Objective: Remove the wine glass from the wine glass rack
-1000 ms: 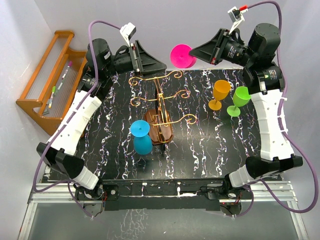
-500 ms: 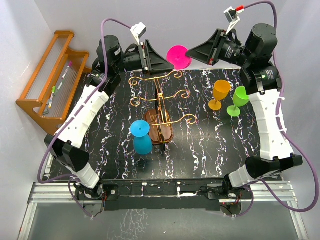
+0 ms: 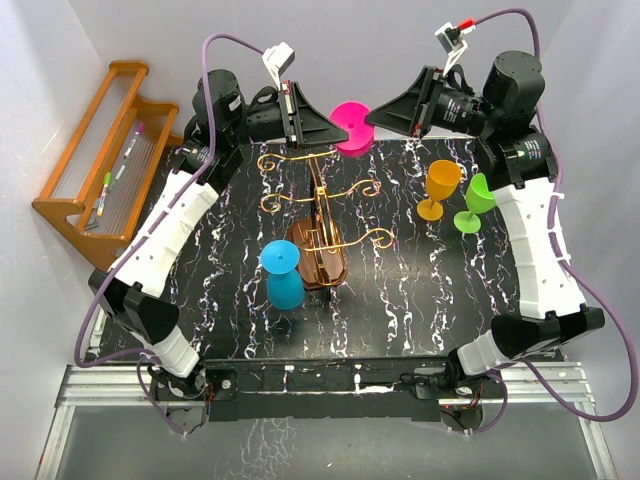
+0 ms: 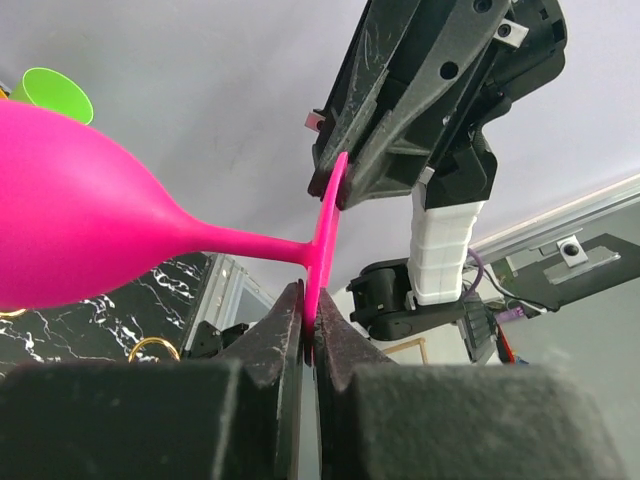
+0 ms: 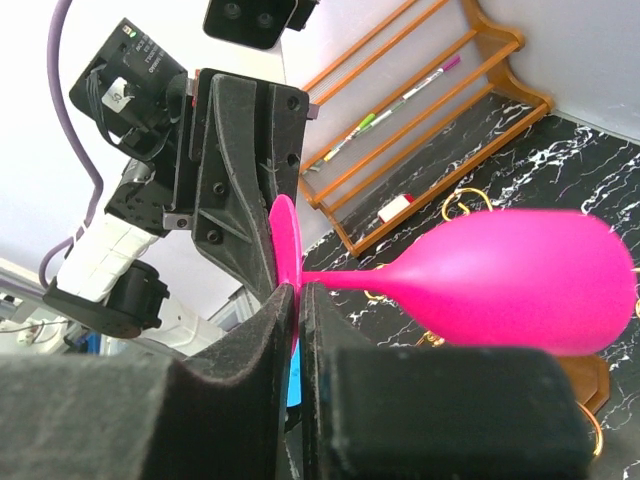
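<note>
The pink wine glass [image 3: 353, 116] hangs in the air upside down above the far edge of the table, behind the wine glass rack [image 3: 320, 258] and clear of its gold wire arms. My left gripper [image 3: 332, 134] is shut on the rim of the glass's foot [image 4: 324, 250], the jaws pressed flat against the disc. My right gripper [image 3: 369, 116] pinches the same foot [image 5: 284, 245] from the opposite side, its jaws tight against the disc. The bowl [image 4: 80, 220] points down. Both grippers [image 4: 310, 322] [image 5: 298, 296] meet at the foot.
A blue glass [image 3: 283, 275] hangs upside down from the rack's lower left arm. An orange glass [image 3: 438, 190] and a green glass [image 3: 476, 202] stand at the right of the black marbled table [image 3: 400, 290]. An orange-brown slatted shelf [image 3: 75, 175] with pens leans at the left wall.
My left arm swung right to the pink glass and its jaws closed on the foot. My right gripper carried the glass slightly left toward it.
</note>
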{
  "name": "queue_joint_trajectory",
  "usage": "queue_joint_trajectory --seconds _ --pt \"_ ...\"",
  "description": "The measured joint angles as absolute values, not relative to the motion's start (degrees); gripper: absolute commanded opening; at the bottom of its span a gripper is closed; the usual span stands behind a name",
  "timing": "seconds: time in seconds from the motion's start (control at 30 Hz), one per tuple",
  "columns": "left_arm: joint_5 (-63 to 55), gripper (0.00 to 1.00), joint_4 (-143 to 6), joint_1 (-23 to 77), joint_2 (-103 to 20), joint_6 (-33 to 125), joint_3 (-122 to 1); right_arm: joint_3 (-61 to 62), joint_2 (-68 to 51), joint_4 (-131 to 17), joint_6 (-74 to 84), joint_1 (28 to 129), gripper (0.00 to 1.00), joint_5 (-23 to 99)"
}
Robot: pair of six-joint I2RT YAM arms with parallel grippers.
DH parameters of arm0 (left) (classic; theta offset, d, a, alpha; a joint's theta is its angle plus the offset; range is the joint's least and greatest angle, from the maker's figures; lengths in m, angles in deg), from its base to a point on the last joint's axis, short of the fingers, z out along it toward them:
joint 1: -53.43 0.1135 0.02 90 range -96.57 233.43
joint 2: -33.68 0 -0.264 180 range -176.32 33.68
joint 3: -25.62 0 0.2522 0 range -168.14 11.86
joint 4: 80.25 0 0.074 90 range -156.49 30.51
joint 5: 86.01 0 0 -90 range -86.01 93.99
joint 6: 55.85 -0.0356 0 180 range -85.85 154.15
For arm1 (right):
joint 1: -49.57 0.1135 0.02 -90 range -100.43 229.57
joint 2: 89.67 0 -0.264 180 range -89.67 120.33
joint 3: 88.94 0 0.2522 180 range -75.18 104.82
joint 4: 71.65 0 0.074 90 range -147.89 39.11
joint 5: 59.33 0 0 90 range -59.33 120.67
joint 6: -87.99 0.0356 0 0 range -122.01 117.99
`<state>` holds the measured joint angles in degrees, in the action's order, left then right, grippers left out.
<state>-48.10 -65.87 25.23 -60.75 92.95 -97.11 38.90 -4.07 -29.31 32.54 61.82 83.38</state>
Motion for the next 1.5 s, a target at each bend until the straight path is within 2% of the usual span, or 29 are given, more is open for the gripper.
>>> queue_joint_trajectory --seconds 0.1,0.5,0.63,0.77,0.87,0.9,0.97,1.03,1.23,1.5 --pt "-48.4 0.0 -65.2 25.1 -60.8 91.8 -97.1 38.1 -4.1 -28.8 32.1 61.8 0.2 85.6" --pt "-48.5 0.0 -62.8 24.8 -60.7 89.4 -97.0 33.7 -4.2 -26.6 31.0 62.8 0.2 93.0" --pt "-48.9 0.0 -63.0 24.8 -60.7 89.4 -97.0 33.7 -4.2 -26.5 31.0 64.0 0.17 92.9" --pt "-49.0 0.0 -62.8 24.7 -60.5 89.0 -97.0 33.7 -3.9 -26.4 31.1 65.0 0.09 92.1" --pt "-49.0 0.0 -62.5 24.7 -60.5 88.1 -97.0 33.7 -3.9 -25.9 31.1 65.2 0.08 90.8" --pt "-48.9 0.03 -62.3 24.8 -60.5 87.7 -97.0 33.8 -3.9 -25.5 31.0 65.2 0.08 90.3" --pt "-48.5 0.26 -61.5 24.8 -60.4 87.0 -96.9 33.8 -3.8 -24.7 30.5 65.4 0.08 89.1" --pt "-47.4 0.39 -60.3 24.8 -60.4 86.4 -96.9 33.8 -3.9 -24.1 28.7 65.7 0.08 86.9" --pt "-43.2 0.47 -52.8 24.3 -60.2 84.1 -97.9 31.9 -5.8 -21.9 19.8 66.5 0.08 76.5" --pt "-38.6 0.46 -45.5 24.3 -58.5 84.1 -101.1 16.1 -19.7 -28.1 3.2 66.7 0.08 55.8"
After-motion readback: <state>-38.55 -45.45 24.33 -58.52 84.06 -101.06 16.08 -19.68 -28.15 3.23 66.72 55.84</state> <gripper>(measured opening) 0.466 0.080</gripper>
